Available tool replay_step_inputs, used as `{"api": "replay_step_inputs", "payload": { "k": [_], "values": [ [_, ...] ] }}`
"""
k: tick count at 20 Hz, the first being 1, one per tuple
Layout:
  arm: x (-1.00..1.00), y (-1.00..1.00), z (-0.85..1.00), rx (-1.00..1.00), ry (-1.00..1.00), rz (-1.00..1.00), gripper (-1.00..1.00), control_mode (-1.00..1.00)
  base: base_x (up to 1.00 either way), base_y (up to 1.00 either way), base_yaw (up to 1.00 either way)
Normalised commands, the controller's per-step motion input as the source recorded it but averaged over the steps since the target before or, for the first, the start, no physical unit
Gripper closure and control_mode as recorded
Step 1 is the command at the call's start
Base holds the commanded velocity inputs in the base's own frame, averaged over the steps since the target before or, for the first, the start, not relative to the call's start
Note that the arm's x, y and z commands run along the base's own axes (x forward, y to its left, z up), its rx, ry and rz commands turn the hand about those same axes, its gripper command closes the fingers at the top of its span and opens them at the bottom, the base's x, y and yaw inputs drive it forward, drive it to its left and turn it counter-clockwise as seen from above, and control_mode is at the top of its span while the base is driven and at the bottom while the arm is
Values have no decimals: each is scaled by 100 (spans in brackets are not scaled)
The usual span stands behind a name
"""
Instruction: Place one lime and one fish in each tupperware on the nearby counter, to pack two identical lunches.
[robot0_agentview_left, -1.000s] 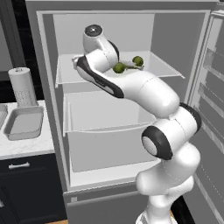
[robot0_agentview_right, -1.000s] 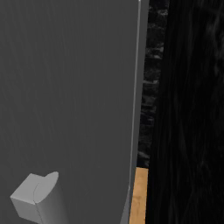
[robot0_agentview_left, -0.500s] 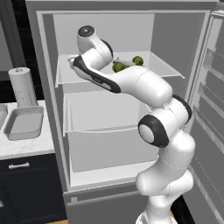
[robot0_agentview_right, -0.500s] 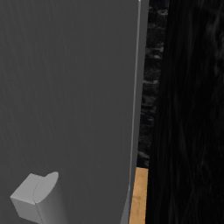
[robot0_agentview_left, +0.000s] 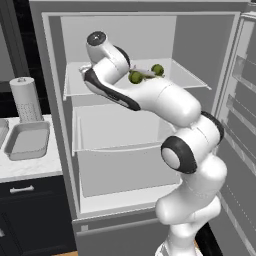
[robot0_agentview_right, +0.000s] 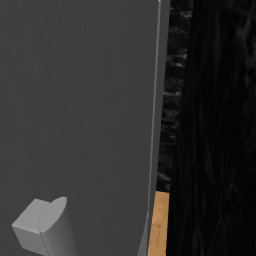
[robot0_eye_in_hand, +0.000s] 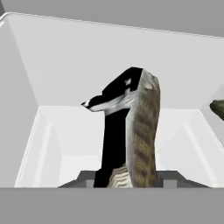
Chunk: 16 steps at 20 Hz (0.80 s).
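In the hand view a fish (robot0_eye_in_hand: 131, 131), striped brown with a black-and-white side, stands up between the jaws of my gripper (robot0_eye_in_hand: 129, 178), which is shut on it over the white fridge shelf (robot0_eye_in_hand: 65, 144). A greenish lime (robot0_eye_in_hand: 218, 108) peeks in at the right edge. From the left base view my hand (robot0_agentview_left: 100, 55) reaches into the upper fridge shelf, and two limes (robot0_agentview_left: 135, 77) (robot0_agentview_left: 157, 69) lie behind the forearm. A grey tupperware (robot0_agentview_left: 27, 141) sits on the white counter (robot0_agentview_left: 30, 169) to the left.
A paper towel roll (robot0_agentview_left: 25, 99) stands behind the tupperware. The open fridge door (robot0_agentview_left: 240, 115) is on the right, with a lower shelf (robot0_agentview_left: 115, 130) under the arm. In the right base view a grey panel (robot0_agentview_right: 75, 115) stands close, beside a dark wall (robot0_agentview_right: 220, 125).
My hand has swung a little left and deeper over the upper shelf, and the jaws have closed in from wide open onto the fish.
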Motion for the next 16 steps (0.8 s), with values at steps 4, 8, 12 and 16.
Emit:
{"api": "replay_step_inputs", "payload": {
  "k": [4,8,12,16],
  "values": [
    [-100,-19,-17,0,-41,1,100,-100,0,0,0],
    [-100,0,0,0,-53,0,100,-100,0,0,0],
    [-100,-5,0,0,-40,0,100,-100,0,0,0],
    [-100,-14,0,0,-29,0,100,-100,0,0,0]
  ]
}}
